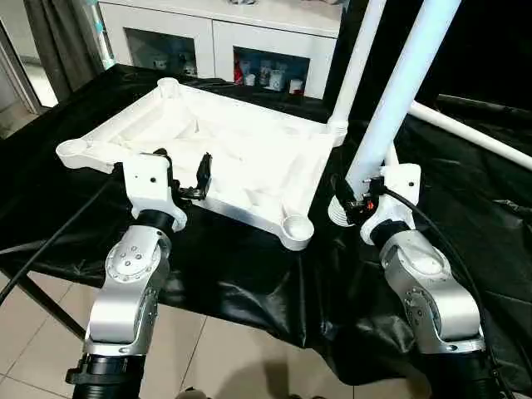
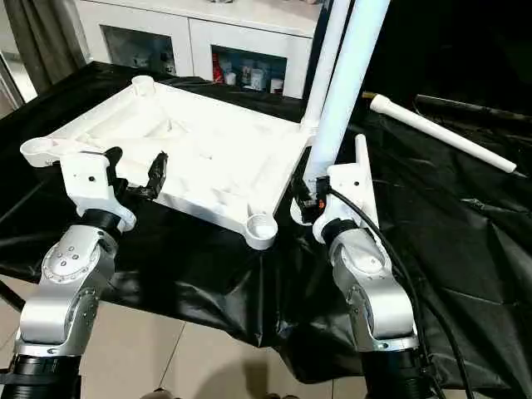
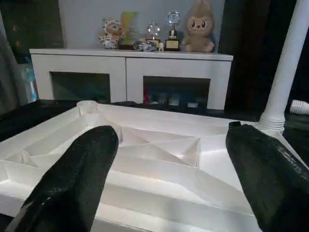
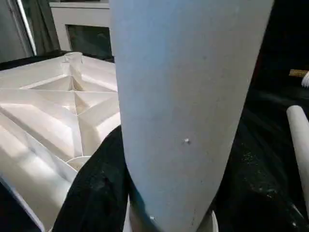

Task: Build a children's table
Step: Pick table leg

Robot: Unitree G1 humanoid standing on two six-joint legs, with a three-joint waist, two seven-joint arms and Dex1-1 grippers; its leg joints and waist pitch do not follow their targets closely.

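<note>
Tabletop: the white tabletop (image 1: 224,154) lies upside down on the black-draped table (image 1: 233,266), ribbed underside up, so its round corner sockets face upward to take the legs.
Fitted leg: one white leg (image 1: 356,62) stands upright in the far right corner socket (apparently already seated).
Held leg: a second leg (image 1: 397,91) is upright just right of the tabletop's near right corner, flared end down near the cloth; it seems poised for the empty near right socket (image 1: 297,226).
Right gripper: the right gripper (image 2: 309,198) has its fingers clamped around that leg low on the tube, a low grip that should help steer the end into the socket.
Left gripper: the left gripper (image 1: 184,173) hovers at the tabletop's near edge, fingers (image 3: 72,179) wide apart and holding nothing, probably ready to steady the top.
Spare leg: another leg (image 2: 440,131) lies on the cloth at far right, well apart.
Background: a white cabinet (image 1: 216,37) stands beyond the table.
</note>
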